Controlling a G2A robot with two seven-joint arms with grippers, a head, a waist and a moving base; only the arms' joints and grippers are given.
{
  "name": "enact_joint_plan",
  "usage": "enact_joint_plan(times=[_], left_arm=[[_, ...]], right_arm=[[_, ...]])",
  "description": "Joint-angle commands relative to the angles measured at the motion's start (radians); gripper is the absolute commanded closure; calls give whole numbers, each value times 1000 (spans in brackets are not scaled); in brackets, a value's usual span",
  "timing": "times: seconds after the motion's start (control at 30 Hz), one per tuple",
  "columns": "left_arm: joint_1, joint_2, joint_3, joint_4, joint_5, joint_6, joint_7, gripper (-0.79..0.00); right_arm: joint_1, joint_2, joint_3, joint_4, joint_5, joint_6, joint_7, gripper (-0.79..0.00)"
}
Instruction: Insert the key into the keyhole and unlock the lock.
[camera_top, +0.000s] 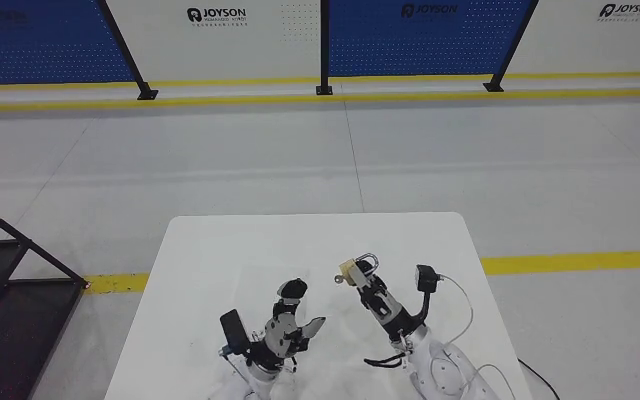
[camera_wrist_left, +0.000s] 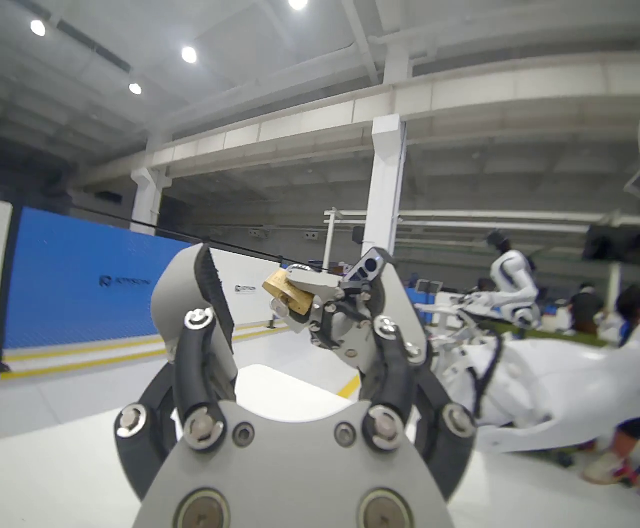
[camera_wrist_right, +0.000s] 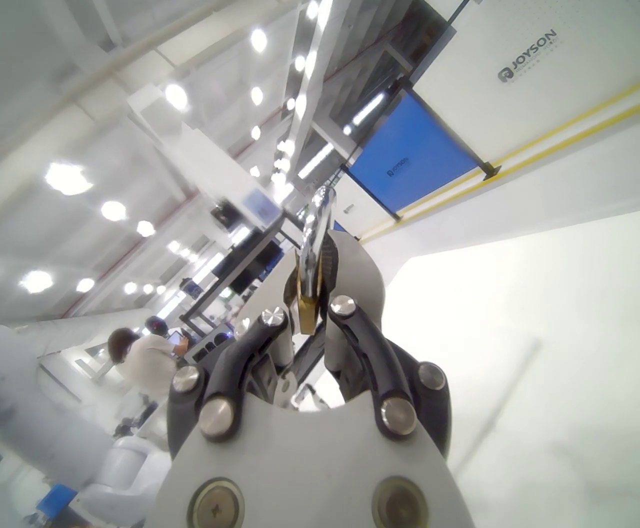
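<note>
The left gripper (camera_wrist_left: 292, 265) had pale grey fingers (camera_wrist_left: 175, 300) faced with black ribbed pads (camera_wrist_left: 214, 290), black linkage bars (camera_wrist_left: 187, 370) and a grey base plate (camera_wrist_left: 290, 475) set with silver screws (camera_wrist_left: 202, 430). The right gripper (camera_wrist_right: 320, 260) was built alike, and its white-shelled arm (camera_wrist_left: 550, 380) carried thin black cables (camera_wrist_left: 482, 372) along its side.

The lock (camera_wrist_right: 306, 306) has a dull-polished, brass-like body and a mirror-bright chrome shackle (camera_wrist_right: 320, 215). Against the lock, the right gripper (camera_wrist_right: 315, 260) has fingers (camera_wrist_right: 357, 280) of matt grey metal with black ribbed pads. The left gripper (camera_top: 303, 310), beside the lock, looks alike. Under the lock, the surface (camera_top: 250, 250) is smooth matt white.
</note>
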Motion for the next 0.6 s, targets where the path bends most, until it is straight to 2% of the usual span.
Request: enact_joint_plan(times=[0.0, 0.13, 0.23, 0.4, 0.5, 0.57], left_arm=[[70, 24, -77, -58, -103, -157, -133, -785], [182, 64, -229, -138, -303, -288, -367, -785], [234, 87, -325, -187, -446, -311, -522, -785], [286, 112, -412, -226, -653, -316, -709, -785], [297, 121, -440, -230, -753, -297, -779, -785], [297, 122, -443, -231, -763, -295, -785, -785]], right_arm=[[25, -3, -21, 15, -42, 51, 31, 0], [92, -18, -103, 67, -138, 184, 107, 0], [151, -34, -183, 113, -205, 272, 169, 0], [235, -68, -321, 197, -294, 384, 267, 0], [278, -89, -380, 248, -312, 425, 288, 0], [304, -102, -413, 284, -322, 448, 303, 0]])
